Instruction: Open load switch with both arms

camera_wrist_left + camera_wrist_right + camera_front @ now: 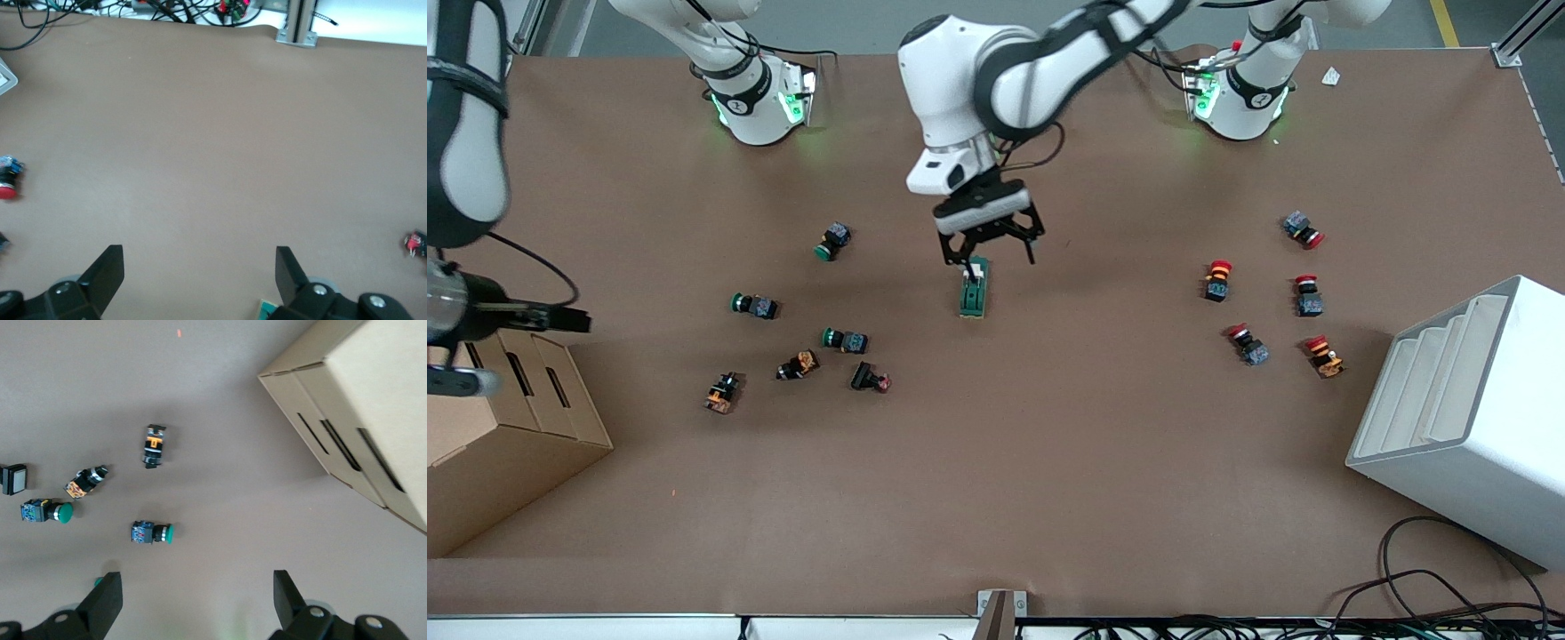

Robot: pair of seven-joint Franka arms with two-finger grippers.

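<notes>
The load switch (pixel 973 296), a dark green block with a white lever at its end toward the robots, lies on the brown table near the middle. My left gripper (pixel 990 258) hangs open high above that lever end, touching nothing. In the left wrist view its fingers (pixel 110 267) stand wide apart over bare table, and a corner of the load switch (pixel 269 309) shows beside one finger. My right gripper (pixel 547 316) is held high over the right arm's end of the table. In the right wrist view the right gripper (pixel 197 597) is open and holds nothing.
Green, orange and black push buttons (pixel 845 339) are scattered toward the right arm's end; one green button (pixel 151 533) shows below the right gripper. Red-capped buttons (pixel 1248 344) lie toward the left arm's end. A cardboard box (pixel 507 418) and a white stepped bin (pixel 1467 418) stand at the table's two ends.
</notes>
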